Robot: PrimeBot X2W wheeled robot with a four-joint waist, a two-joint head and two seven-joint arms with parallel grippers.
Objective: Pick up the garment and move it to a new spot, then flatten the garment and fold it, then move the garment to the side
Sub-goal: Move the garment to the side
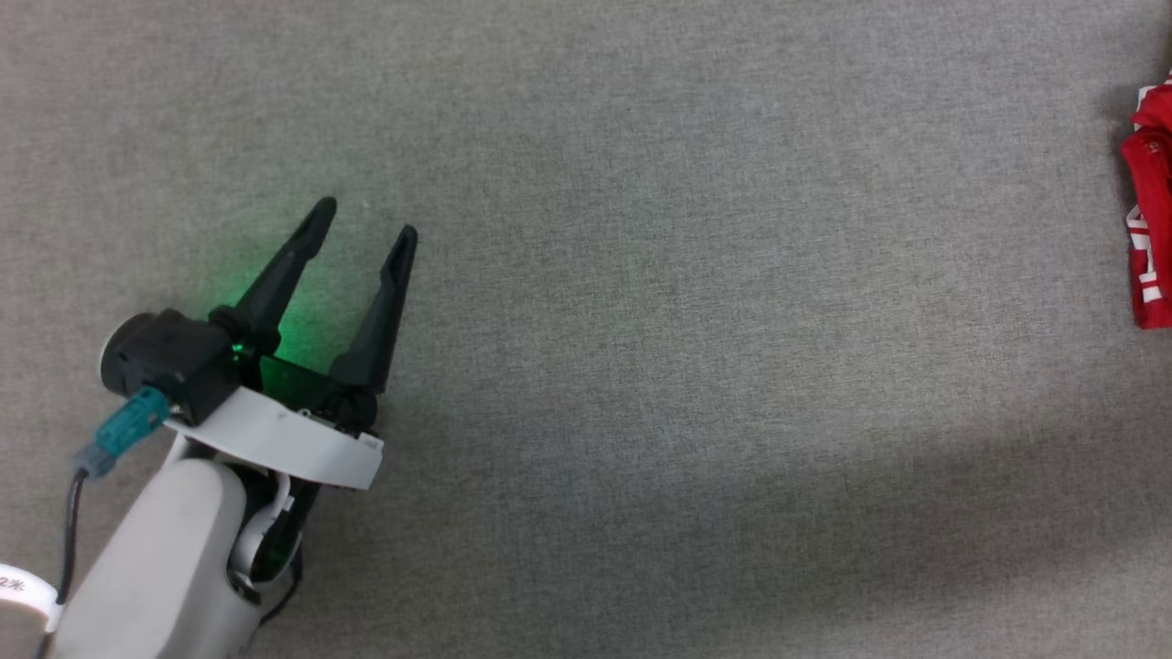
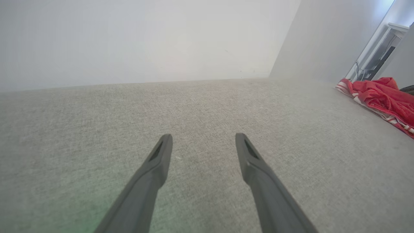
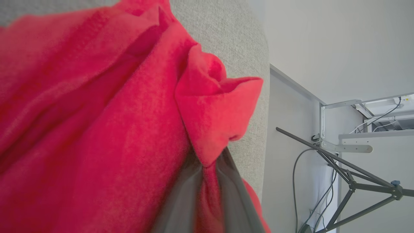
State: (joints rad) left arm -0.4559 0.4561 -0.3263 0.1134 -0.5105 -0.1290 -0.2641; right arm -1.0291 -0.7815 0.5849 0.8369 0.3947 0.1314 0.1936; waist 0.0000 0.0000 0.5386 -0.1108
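Okay, nearest me, my left gripper (image 1: 366,220) hovers over the grey fabric surface (image 1: 641,366) at the near left, fingers spread wide, holding nothing. Well apart from it, at the right edge, is the garment (image 1: 1152,229), a bunched red heap running near-to-far. My right gripper (image 3: 208,171) is the one on it, fingers pinched nearly together on a fold of red cloth. I'd say the carry falls to the right arm, with open ground leftward.

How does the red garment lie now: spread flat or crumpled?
Crumpled: the garment lies in loose creases, one fold pinched between the right gripper's fingers.
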